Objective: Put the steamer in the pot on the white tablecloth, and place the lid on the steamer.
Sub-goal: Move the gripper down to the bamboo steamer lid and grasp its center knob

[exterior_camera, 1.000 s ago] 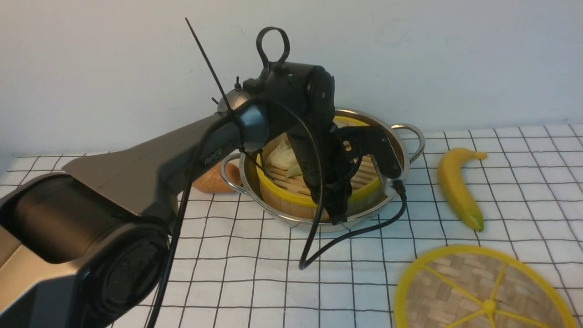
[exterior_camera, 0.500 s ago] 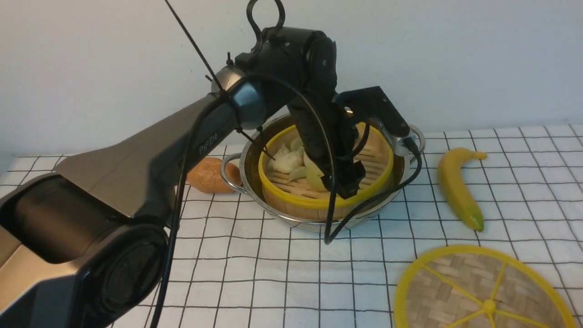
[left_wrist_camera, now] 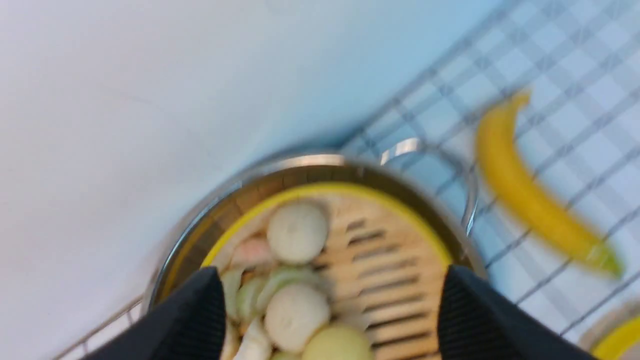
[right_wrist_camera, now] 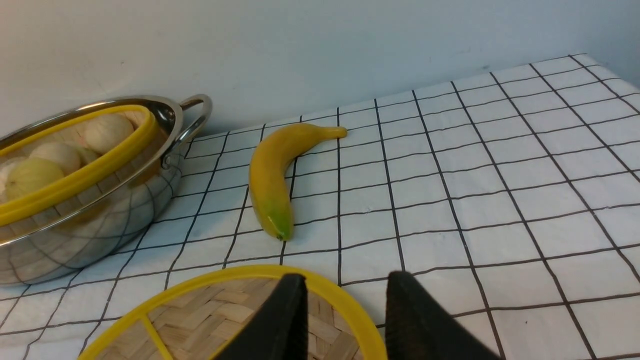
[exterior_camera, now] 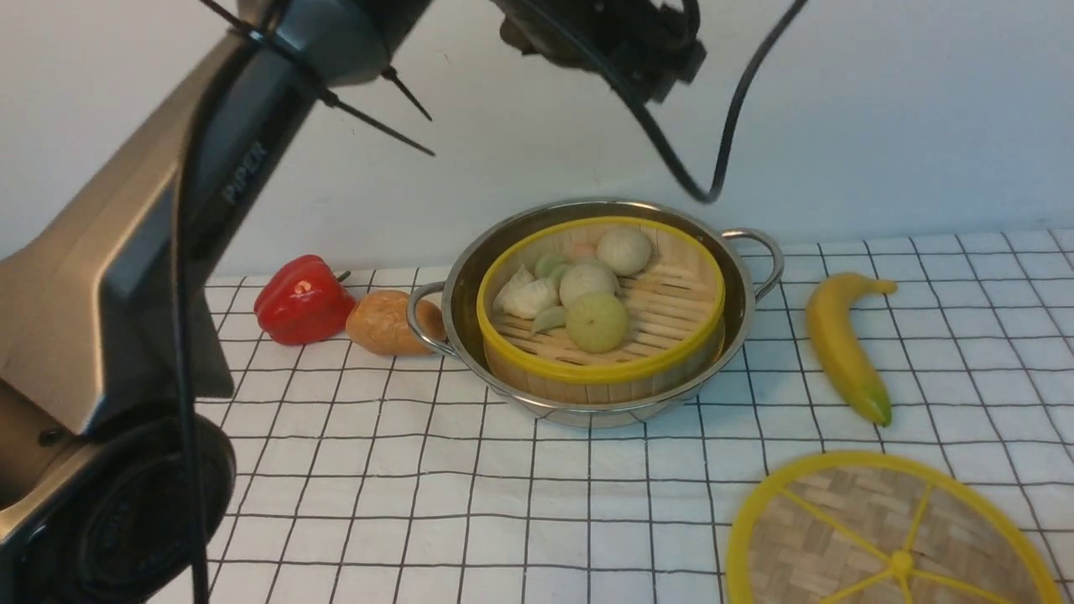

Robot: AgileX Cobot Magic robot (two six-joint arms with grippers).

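This looks like a robot test bench dressed as a kitchen table: a white tablecloth (exterior_camera: 503, 503) with a black grid runs up to a bare pale wall (exterior_camera: 881, 109). On it sit a steel pot (exterior_camera: 457, 294), bamboo steamer (exterior_camera: 587, 377), banana (exterior_camera: 839, 344), red pepper (exterior_camera: 298, 302) and bread roll (exterior_camera: 382, 323), under a cabled robot arm (exterior_camera: 168, 210) marked PIPER

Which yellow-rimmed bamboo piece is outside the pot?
The lid, the flat woven disc with spokes, lying on the tablecloth. The steamer, the deeper slatted basket, sits inside the pot.

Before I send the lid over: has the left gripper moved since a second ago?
Yes. Left gripper rose out of the steamer, well above the pot.
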